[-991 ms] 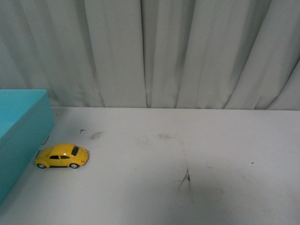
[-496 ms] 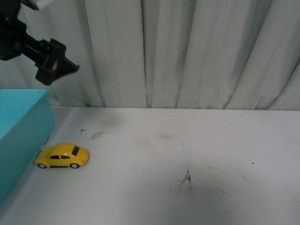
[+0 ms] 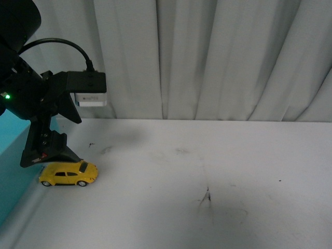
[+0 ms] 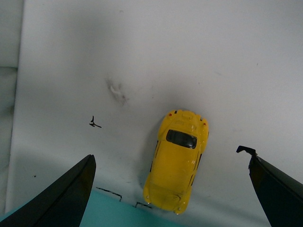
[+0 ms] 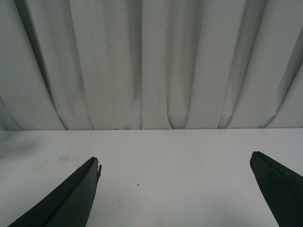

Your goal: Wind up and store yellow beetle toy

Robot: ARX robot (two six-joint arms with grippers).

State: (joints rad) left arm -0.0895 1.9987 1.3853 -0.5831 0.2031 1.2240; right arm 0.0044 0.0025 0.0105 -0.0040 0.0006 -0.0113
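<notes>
Near the left edge of the bench [image 3: 218,155], the yellow beetle toy [image 3: 68,174] sits on its wheels just beside the blue box [image 3: 10,171]. The left tool [image 3: 77,140] hovers over it, spread wide. The right tool [image 5: 175,161] is spread too, and empty. An off-centre squeeze could roll the glossy car away or jam it against the box. One toy, one box, two tools.
</notes>
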